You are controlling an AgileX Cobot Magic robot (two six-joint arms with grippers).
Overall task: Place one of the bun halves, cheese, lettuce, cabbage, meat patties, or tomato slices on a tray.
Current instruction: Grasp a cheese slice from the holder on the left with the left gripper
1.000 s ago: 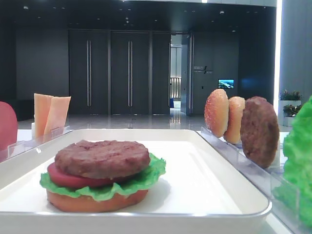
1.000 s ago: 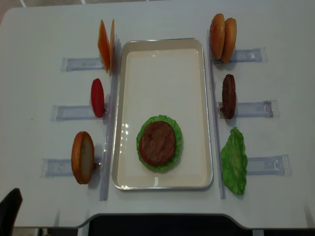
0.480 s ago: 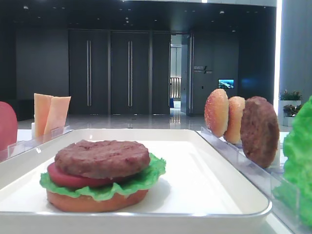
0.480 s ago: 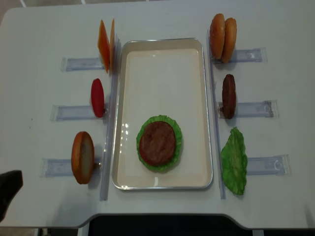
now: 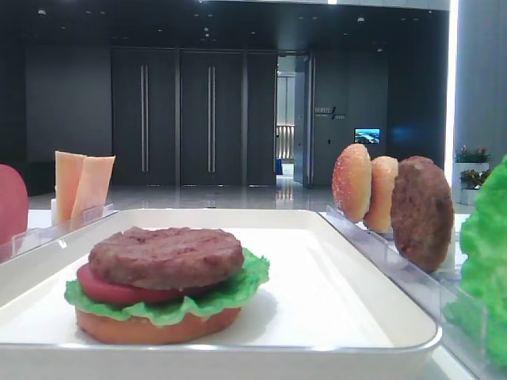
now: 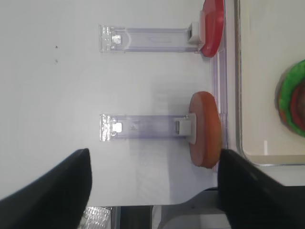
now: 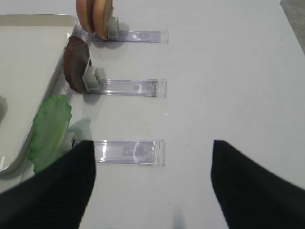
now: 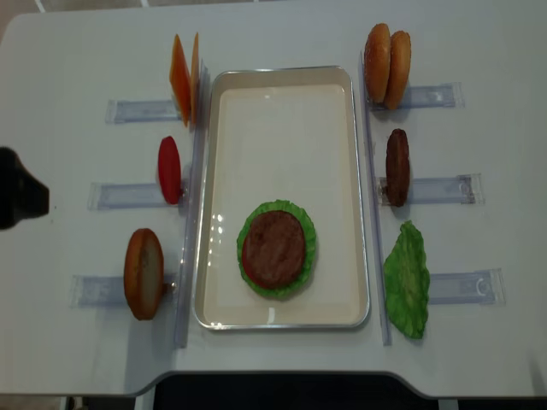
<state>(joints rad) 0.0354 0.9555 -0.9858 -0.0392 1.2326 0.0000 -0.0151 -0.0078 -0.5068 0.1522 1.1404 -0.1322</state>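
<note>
One thing changed: the left gripper (image 8: 19, 198) has crept up the left edge of the overhead view since a second ago, now well out from the tomato slice (image 8: 169, 169) and short of the cheese (image 8: 185, 79). Big white tray (image 8: 222, 205) already holds bun bottom, lettuce, tomato and a patty (image 8: 273, 248), so I'd guess cheese is next. Its jaws stand wide apart with nothing between them. Right gripper (image 7: 150, 183) hangs over bare table, also spread wide and carrying nothing.
</note>
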